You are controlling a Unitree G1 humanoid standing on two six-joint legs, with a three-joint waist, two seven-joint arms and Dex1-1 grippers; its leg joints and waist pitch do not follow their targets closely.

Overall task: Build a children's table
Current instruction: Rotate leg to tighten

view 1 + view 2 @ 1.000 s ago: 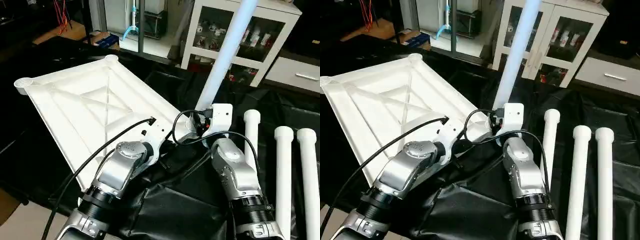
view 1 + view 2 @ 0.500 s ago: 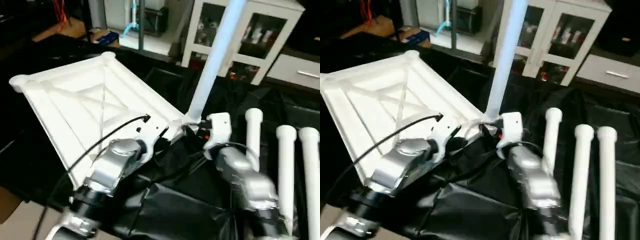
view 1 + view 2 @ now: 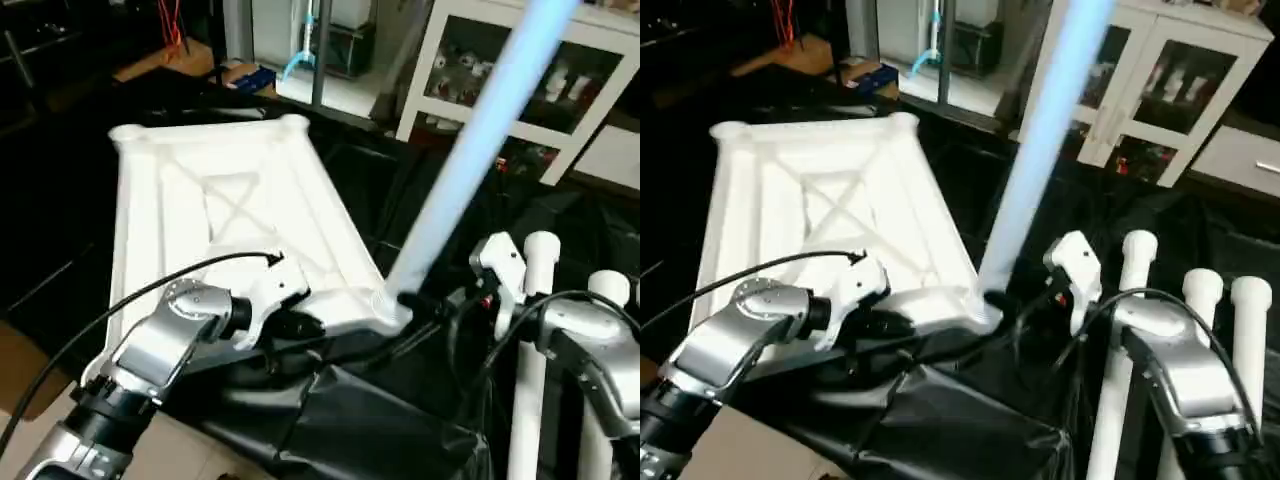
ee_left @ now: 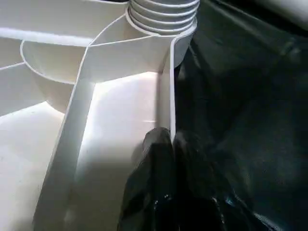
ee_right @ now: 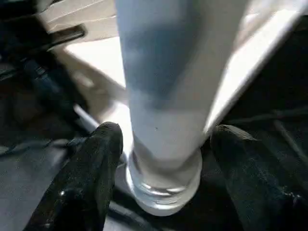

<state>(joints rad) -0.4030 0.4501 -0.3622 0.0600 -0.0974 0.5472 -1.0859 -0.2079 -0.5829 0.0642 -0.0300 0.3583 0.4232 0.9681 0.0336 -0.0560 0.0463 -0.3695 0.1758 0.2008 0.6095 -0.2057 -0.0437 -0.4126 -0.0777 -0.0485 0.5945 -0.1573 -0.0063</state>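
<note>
Seating step: one leg [image 3: 470, 160] stands upright in the near corner socket [image 3: 385, 305] of the upturned tabletop [image 3: 215, 215]; judged, it needs turning about its own axis until the ribbed end is fully home.
Technique: hold the tabletop firmly at the rim so the corner cannot lift or slide on the black sheet [image 3: 370, 420]; keep the leg upright while turning, since a slanted turn could jam the threads or tip the panel.
Left gripper [image 4: 171, 139]: fingers closed together on the thin side wall of the tabletop, just beside the socket, pinning that edge.
Right gripper [image 5: 161, 139]: fingers [image 5: 98, 163] stand well apart, one on each side of the leg's base; a gap shows on both sides, so the leg appears unheld and merely flanked.
Risk: with the right jaws loose, the leg may topple out if the socket grip is shallow.
Spare legs [image 3: 535, 330]: three lie side by side on the black sheet at the robot's right, near the right forearm.
Tabletop position: underside up, X-braced ribs showing, stretching away from the grippers.
Background: white glass-door cabinet [image 3: 500, 80] beyond the work area.
</note>
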